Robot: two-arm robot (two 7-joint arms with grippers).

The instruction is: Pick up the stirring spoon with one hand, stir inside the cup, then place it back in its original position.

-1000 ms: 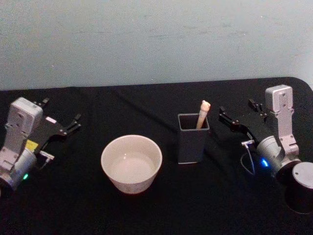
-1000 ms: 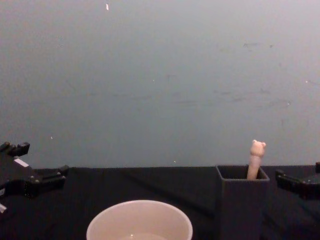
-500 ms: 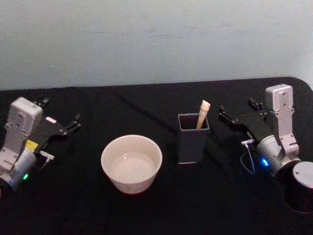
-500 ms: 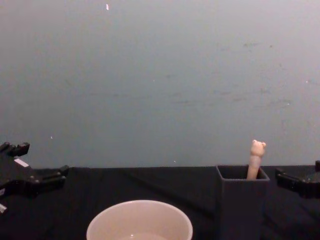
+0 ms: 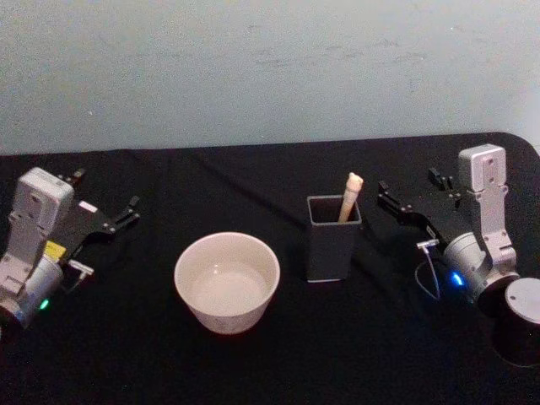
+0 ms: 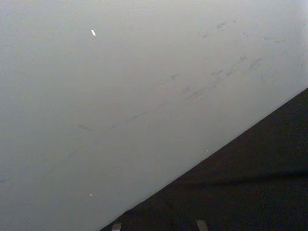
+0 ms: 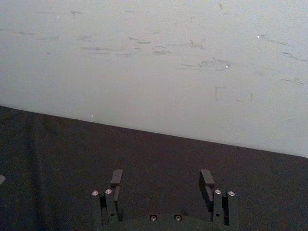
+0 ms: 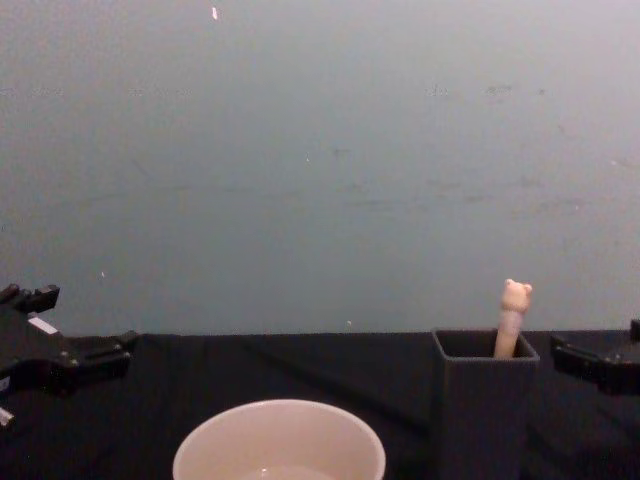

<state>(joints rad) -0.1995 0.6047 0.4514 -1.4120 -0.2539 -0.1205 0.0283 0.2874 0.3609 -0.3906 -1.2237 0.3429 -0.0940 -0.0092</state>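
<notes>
Head view, left to right. Left gripper (image 5: 105, 205) at the left edge, mid-height, over the black tablecloth (image 5: 253, 363); its dark fingers stand spread apart with nothing between them. It sits well apart from everything else on the table.

Lower centre-left: the cup (image 5: 227, 282), wide, cream-white, upright on the cloth, pale inside. Nothing stands in it.

Just right of centre: a dark grey square holder (image 5: 332, 239), upright, near the cup but not touching it. The stirring spoon (image 5: 348, 197) stands in the holder, leaning toward its right rear corner; only the beige handle end rises above the rim, the bowl hidden inside.

Right side, mid-height: right gripper (image 5: 411, 198), pointing toward the holder from the right, near it but clear of it. Jaws parted wide, empty. From the right wrist view both fingers (image 7: 116, 179) show at the bottom of the frame with bare cloth between them.

Chest view: cup rim (image 8: 279, 436) at bottom centre, holder (image 8: 485, 400) lower right with the tiny bear head of the spoon (image 8: 514, 316) poking above it; a gripper tip at each side edge, low.
</notes>
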